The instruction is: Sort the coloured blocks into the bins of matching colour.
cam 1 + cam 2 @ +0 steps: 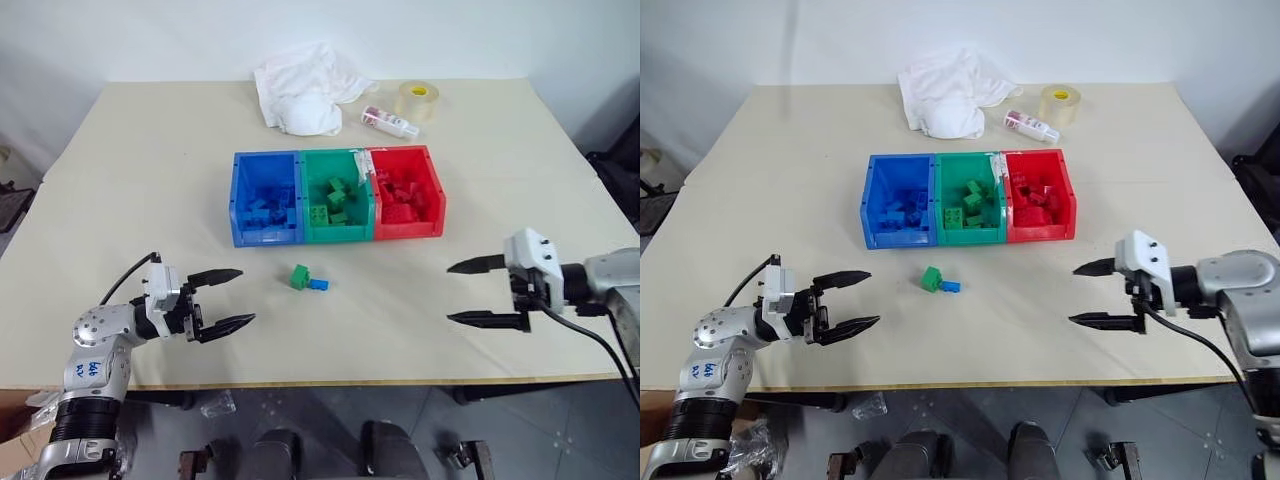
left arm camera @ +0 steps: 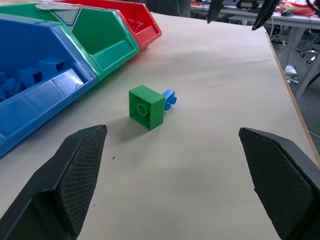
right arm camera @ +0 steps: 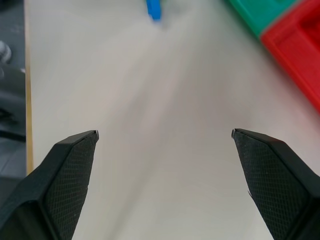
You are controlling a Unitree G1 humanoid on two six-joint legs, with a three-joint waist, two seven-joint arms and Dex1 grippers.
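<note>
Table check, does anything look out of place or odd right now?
Yes. Two blocks lie loose on the table in front of the bins: a green block and a small blue block touching it, neither sorted. Behind the bins sit a crumpled white cloth, a small bottle on its side and a tape roll.

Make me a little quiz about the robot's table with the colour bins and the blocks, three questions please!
1. True or false: the green block on the table already lies inside the green bin.
2. Which bin stands in the middle of the row? A) blue bin B) green bin C) red bin
3. Fill in: the small block touching the green block is ____.

Key:
1. False; it lies on the table in front of the bins.
2. B
3. Blue. Both the left gripper and the right gripper are open and empty.
</note>
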